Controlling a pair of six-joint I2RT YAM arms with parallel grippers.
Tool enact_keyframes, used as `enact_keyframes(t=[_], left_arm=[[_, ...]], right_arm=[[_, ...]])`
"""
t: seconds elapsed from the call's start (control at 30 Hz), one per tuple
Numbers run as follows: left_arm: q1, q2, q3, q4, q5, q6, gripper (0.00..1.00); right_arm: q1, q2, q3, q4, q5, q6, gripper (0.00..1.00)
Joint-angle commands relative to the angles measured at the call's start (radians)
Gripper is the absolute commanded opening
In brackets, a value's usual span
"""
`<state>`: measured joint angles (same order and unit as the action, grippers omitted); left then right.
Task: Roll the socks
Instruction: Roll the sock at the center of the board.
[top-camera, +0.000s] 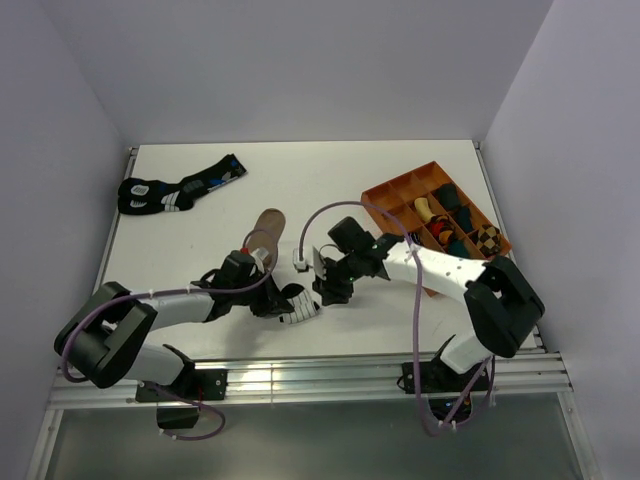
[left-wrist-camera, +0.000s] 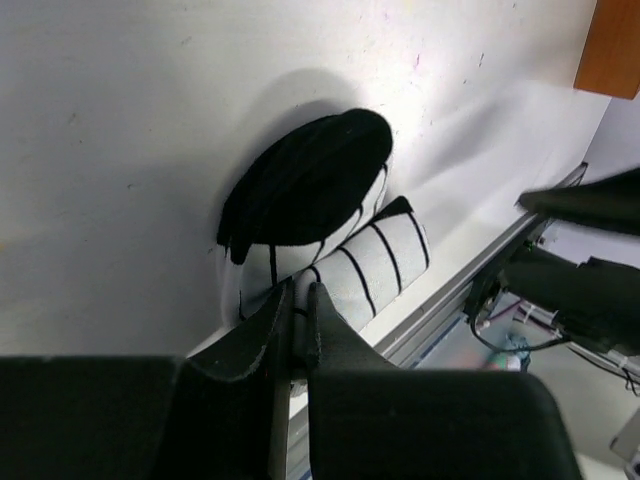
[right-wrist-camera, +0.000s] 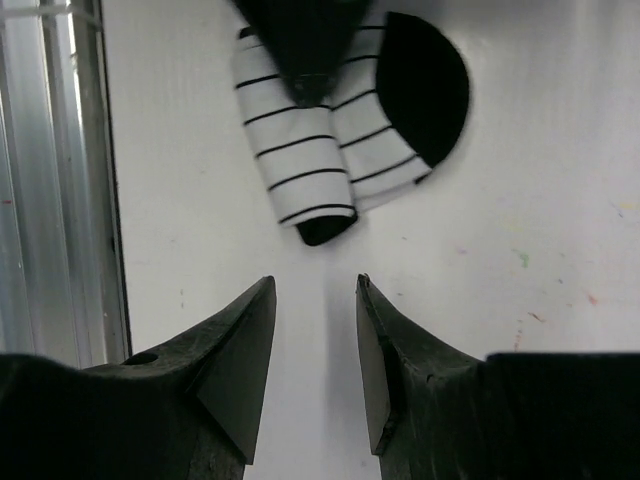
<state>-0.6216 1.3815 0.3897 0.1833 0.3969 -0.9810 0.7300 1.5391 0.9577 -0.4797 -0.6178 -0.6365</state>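
Closest to the lens in the left wrist view, the left arm's two black fingers (left-wrist-camera: 297, 300) sit clenched almost together. It looks like they're pinching a thin edge of the short white cloth sock with thin black stripes (left-wrist-camera: 372, 262). My guess is the pinch is there to stop the roll springing loose.

Over in the top view, the right arm's black fingers (top-camera: 330, 290) hang released with nothing in them. They're low over the white surface (top-camera: 400, 170), just beside the sock, with the tips aimed at it. Probably lined up to take the free end for the next turn.

That sock sits lower middle of the top view, near the metal rail (top-camera: 350, 380). It looks half done. The striped part is bunched into two fat tubes side by side, with a rounded black end lying flat next to them and black poking out of one tube.

Then the long tan-brown cloth sock (top-camera: 268, 228) lies flat just above it, centre frame. Its lower end runs under the left arm, and it's not rolled at all.
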Motion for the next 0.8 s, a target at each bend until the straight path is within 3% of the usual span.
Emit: enact_keyframes(t=[0.0, 0.37, 0.77], left_arm=[[0.02, 0.05, 0.003, -0.177, 0.054, 0.085, 0.0], [0.043, 0.158, 0.024, -0.16, 0.08, 0.102, 0.0], [0.068, 0.186, 0.041, -0.173, 0.091, 0.13, 0.0]], right_arm=[[0.072, -0.092, -0.065, 0.137, 0.088, -0.06, 0.46], [0.264, -0.076, -0.177, 0.337, 0.2, -0.055, 0.48], [0.295, 0.018, -0.152, 0.408, 0.248, -0.045, 0.47]])
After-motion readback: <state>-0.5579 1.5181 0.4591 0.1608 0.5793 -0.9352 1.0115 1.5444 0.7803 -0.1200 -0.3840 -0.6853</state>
